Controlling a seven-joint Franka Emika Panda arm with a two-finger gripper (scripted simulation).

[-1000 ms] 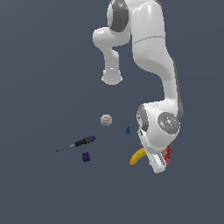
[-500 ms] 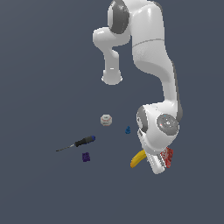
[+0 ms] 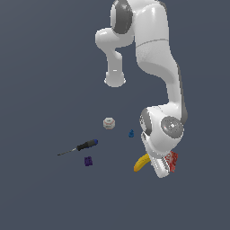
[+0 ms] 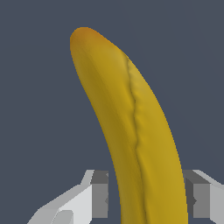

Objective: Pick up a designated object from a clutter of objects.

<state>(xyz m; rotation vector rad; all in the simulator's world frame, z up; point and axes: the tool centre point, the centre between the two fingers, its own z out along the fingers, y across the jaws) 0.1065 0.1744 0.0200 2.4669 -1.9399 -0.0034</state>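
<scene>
1. Banana (image 4: 131,131) fills the centre of the wrist view, orange-brown tip toward upper left; in the exterior view its curved body (image 3: 141,163) shows at lower centre-right, partly hidden under the arm.
2. Gripper (image 4: 148,194): jaws apart, one either side of the banana, narrow gaps both sides; no clamp yet.
3. Risk: curved, tapering skin. An off-centre squeeze could roll or squirt it out.
4. Risk: red can (image 3: 172,161) sits just beside the wrist; a sideways swing may knock it.
5. Screwdriver (image 3: 80,147), purple block (image 3: 88,161) well apart, unlikely trouble.

A flat, dark blue-grey ground (image 3: 40,67) fills both views.
</scene>
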